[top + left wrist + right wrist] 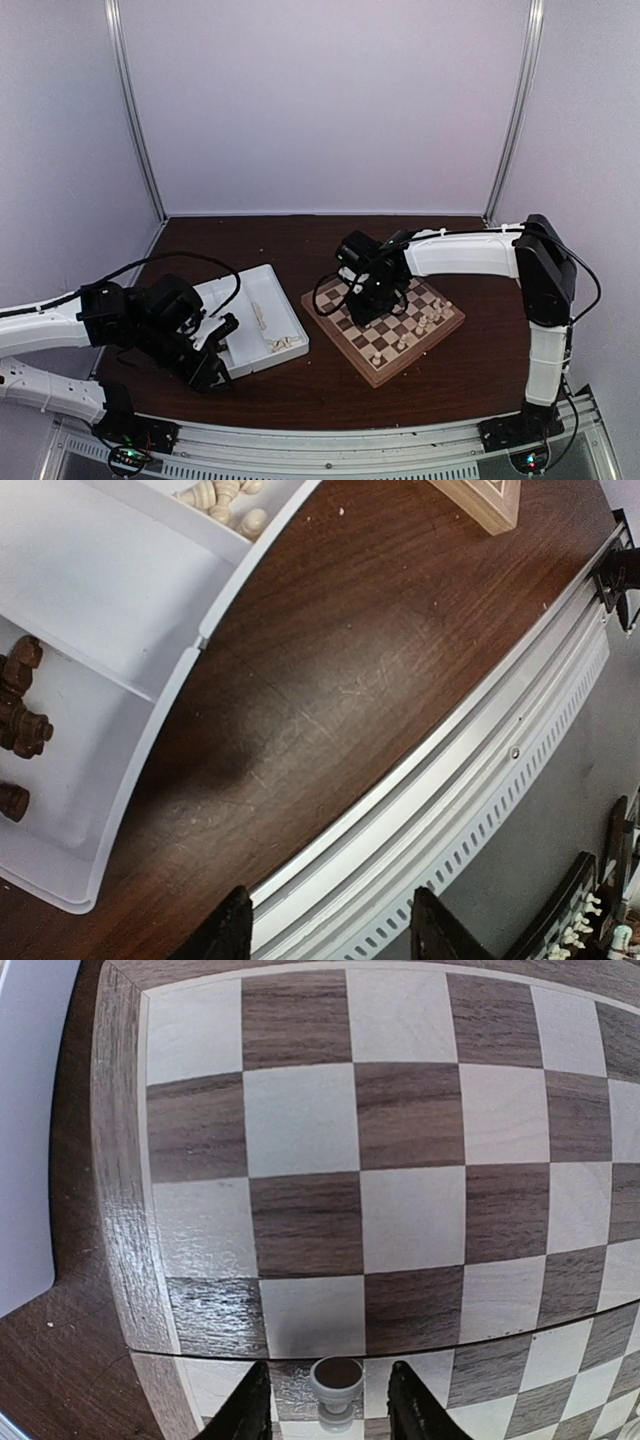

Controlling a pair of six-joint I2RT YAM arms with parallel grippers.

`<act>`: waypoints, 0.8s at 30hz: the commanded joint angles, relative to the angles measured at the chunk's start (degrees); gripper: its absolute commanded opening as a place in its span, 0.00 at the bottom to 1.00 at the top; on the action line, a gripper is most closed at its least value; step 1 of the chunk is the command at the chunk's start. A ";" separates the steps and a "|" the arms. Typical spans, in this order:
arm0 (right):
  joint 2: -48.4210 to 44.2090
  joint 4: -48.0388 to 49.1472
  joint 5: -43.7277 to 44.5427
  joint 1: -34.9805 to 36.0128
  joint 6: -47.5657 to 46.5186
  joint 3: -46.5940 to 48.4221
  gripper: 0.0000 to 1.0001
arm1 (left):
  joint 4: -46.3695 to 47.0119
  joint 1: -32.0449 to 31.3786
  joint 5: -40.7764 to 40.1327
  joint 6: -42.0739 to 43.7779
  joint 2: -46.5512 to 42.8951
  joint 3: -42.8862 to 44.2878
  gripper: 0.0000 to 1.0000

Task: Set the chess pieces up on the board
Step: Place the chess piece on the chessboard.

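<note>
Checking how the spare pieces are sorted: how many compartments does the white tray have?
2. The upper compartment in the left wrist view holds cream pieces; the lower compartment holds dark pieces, partly cut off at the edge.

1. Too small in the top view to tell by kind: the cream pieces (424, 322) on the board (415, 347).
2. Likewise the cream heap (283, 344) in the white tray (250, 290).
3. Hidden under the right end effector (368, 308): the board's middle squares.
4. Cut by the left wrist view's left edge: the dark brown pieces (18, 715); by its bottom edge, the fingers (228, 932) of the left end effector (335, 938).
5. Cut by the right wrist view's bottom edge: the fingers.
</note>
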 commanded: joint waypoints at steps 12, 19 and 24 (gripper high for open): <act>-9.94 3.98 -0.69 -0.26 -3.00 -3.08 0.45 | 1.14 -4.26 -6.41 0.72 0.13 -1.29 0.55; -12.99 5.95 0.12 -0.26 -4.09 -5.36 0.45 | 1.33 -4.77 -6.97 1.03 0.18 -1.28 0.55; -14.62 6.86 1.08 -0.26 -4.68 -6.03 0.45 | 1.47 -4.79 -7.63 1.53 1.04 -0.76 0.56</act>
